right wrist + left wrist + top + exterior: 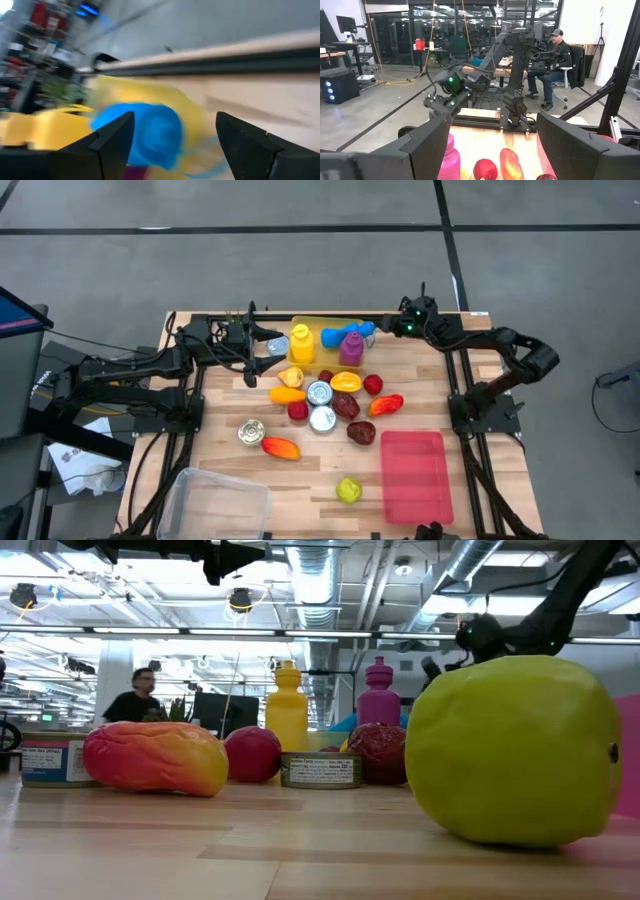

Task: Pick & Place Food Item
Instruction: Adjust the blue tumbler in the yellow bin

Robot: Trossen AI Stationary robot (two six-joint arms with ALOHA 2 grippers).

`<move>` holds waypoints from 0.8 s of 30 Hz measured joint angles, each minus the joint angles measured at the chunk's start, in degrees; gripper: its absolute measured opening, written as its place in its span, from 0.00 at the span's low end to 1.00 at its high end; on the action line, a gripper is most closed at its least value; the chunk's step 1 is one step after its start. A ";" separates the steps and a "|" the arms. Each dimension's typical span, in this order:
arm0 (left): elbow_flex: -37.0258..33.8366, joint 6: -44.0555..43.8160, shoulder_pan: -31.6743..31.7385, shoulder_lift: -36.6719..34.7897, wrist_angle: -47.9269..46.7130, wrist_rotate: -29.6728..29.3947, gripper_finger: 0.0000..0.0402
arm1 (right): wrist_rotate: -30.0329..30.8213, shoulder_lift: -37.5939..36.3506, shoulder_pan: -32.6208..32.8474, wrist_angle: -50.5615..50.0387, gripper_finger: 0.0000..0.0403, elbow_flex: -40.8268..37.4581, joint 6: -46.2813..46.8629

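Plastic food items lie in a heap mid-table: a mango (346, 382), red fruits (372, 385), an orange-red one (281, 448) and a yellow-green fruit (348, 490) nearer the front. A blue bottle (340, 337) lies in a yellow tray (315, 328) at the far edge. My right gripper (384, 330) is open, low, just right of the bottle. In the right wrist view the bottle (142, 132) shows blurred ahead of the gripper (175, 142). My left gripper (268, 352) hangs open and level left of the heap, nothing between its fingers (495, 145).
A yellow bottle (301, 343) and a purple one (351, 348) stand at the back. Cans (319, 392) (250, 432) sit among the food. A red tray (412, 475) lies front right and a clear tub (215, 502) front left. A person sits beyond the table (555, 60).
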 joint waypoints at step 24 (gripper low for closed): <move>0.02 0.24 0.00 0.00 0.02 0.00 0.72 | -7.65 0.71 -0.92 1.08 0.42 0.05 -0.01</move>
